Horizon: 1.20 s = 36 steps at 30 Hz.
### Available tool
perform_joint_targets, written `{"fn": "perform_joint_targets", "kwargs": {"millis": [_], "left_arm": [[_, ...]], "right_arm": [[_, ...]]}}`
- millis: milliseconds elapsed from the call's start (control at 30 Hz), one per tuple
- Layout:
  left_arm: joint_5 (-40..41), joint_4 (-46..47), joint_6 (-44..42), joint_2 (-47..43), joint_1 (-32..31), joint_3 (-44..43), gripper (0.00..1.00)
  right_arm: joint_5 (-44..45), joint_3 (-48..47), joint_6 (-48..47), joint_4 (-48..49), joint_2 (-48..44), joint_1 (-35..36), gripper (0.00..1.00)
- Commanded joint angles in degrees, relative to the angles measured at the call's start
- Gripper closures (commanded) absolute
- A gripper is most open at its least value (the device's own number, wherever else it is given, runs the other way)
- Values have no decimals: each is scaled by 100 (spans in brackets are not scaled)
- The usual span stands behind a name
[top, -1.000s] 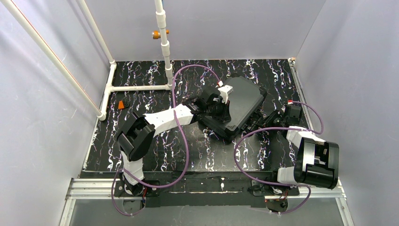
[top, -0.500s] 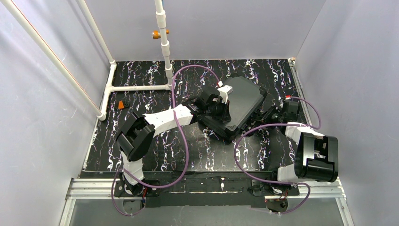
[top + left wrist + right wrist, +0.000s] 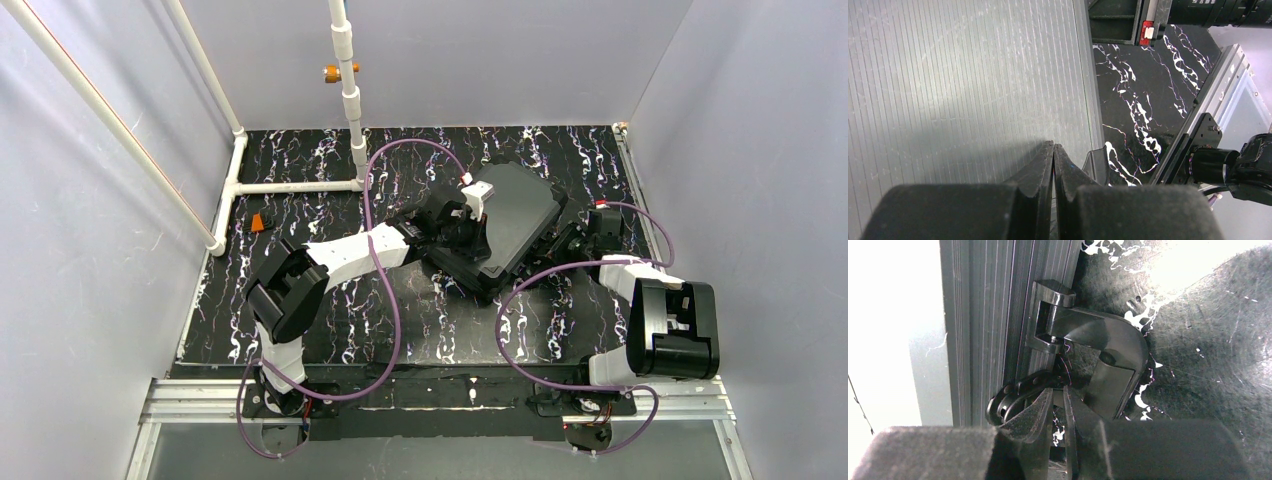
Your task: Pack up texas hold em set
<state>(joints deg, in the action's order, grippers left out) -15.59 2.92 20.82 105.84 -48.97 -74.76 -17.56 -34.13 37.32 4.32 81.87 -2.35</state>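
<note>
The black hard case (image 3: pixel 515 215) of the texas hold em set lies closed and skewed in the middle of the marbled table. Chips, dice, card box and discs are out of view. My left gripper (image 3: pixel 470 212) rests on the case's left part. In the left wrist view its jaws (image 3: pixel 1053 146) are shut with nothing between them, over the ribbed lid (image 3: pixel 973 75). My right gripper (image 3: pixel 574 240) is at the case's right side. In the right wrist view its fingers (image 3: pixel 1060 390) stand a sliver apart, with nothing between them, beside the curved carry handle (image 3: pixel 1113 340) by the ribbed side wall (image 3: pixel 983 330).
A small orange piece (image 3: pixel 258 222) lies at the table's left. A white pipe frame (image 3: pixel 300 186) with an upright pole (image 3: pixel 350 90) stands at the back left. Grey walls close in on three sides. Purple cables (image 3: pixel 385 300) loop over the table's front.
My right arm has swung its wrist farther back and a little left along the case's right side. The left arm and the case have stayed in place.
</note>
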Motion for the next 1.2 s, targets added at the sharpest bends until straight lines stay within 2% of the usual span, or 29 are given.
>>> {"fn": "perform_joint_targets", "kwargs": {"millis": [0, 800, 1167], "left_arm": [[80, -1215, -104, 138, -104, 392, 99], [74, -1172, -87, 165, -134, 449, 100], [83, -1144, -66, 157, -143, 482, 100]], "right_arm": [[-216, -392, 186, 405, -105, 234, 77], [-300, -1214, 509, 29, -788, 600, 78], [-275, -1134, 528, 59, -769, 710, 78]]}}
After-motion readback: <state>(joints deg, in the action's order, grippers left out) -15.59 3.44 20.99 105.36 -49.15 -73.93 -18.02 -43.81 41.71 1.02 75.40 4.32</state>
